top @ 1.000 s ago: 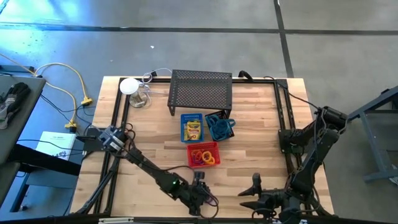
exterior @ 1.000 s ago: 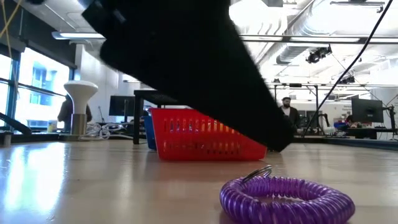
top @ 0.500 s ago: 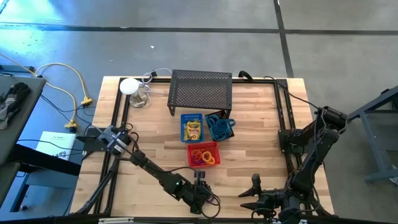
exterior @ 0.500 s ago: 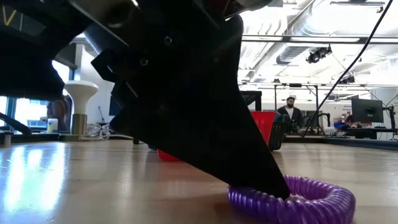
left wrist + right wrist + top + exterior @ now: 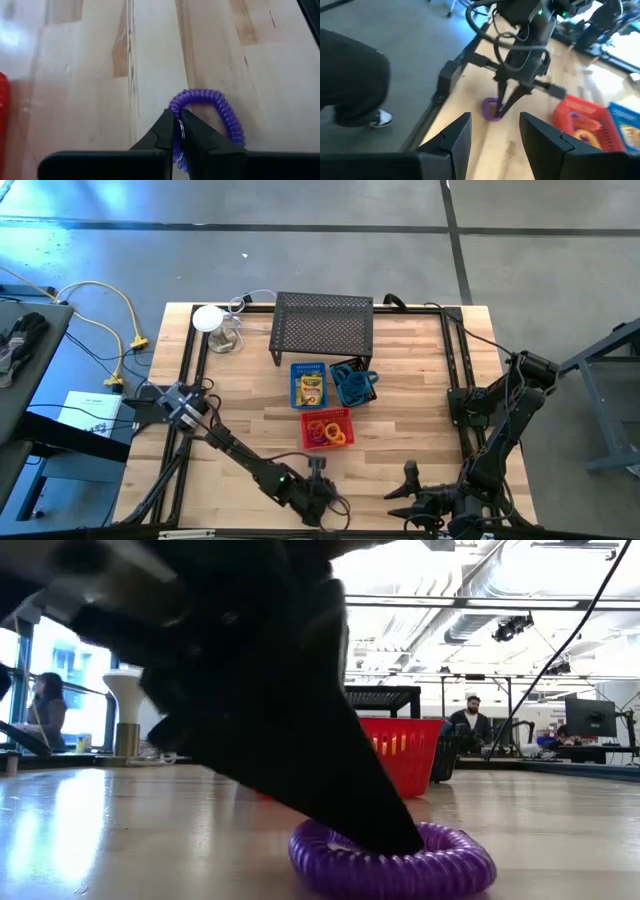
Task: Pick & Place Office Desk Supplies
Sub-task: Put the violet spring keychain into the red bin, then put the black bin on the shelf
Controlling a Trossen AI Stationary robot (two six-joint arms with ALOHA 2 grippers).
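A purple coiled ring point(image 5: 392, 862) lies flat on the wooden table by its near edge, also in the left wrist view point(image 5: 220, 107) and the right wrist view point(image 5: 490, 109). My left gripper point(image 5: 176, 131) stands over it, shut on its coil point(image 5: 323, 502). My right gripper point(image 5: 400, 488) waits open to the right of it, near the same edge, with nothing between its fingers point(image 5: 492, 135). Farther back, a red bin point(image 5: 327, 428) holds orange and yellow rings. A blue bin point(image 5: 308, 385) holds yellow boxes, and a black bin point(image 5: 353, 383) holds bluish cords. My left gripper pinches one spot of the purple ring's coil point(image 5: 173, 111) between its two fingers, one finger inside the loop and one outside. The fingers come from above, pointing down. The ring lies flat on the table point(image 5: 450, 865).
A black mesh rack point(image 5: 323, 327) stands at the far middle, and a white knob-shaped object point(image 5: 208, 318) at the far left. A person point(image 5: 350, 80) stands on the floor beyond the table's near edge. Bare wood lies on both sides of the bins.
My left gripper has come down onto the purple ring and shut on its coil. The ring has slid a little along the table and still lies flat.
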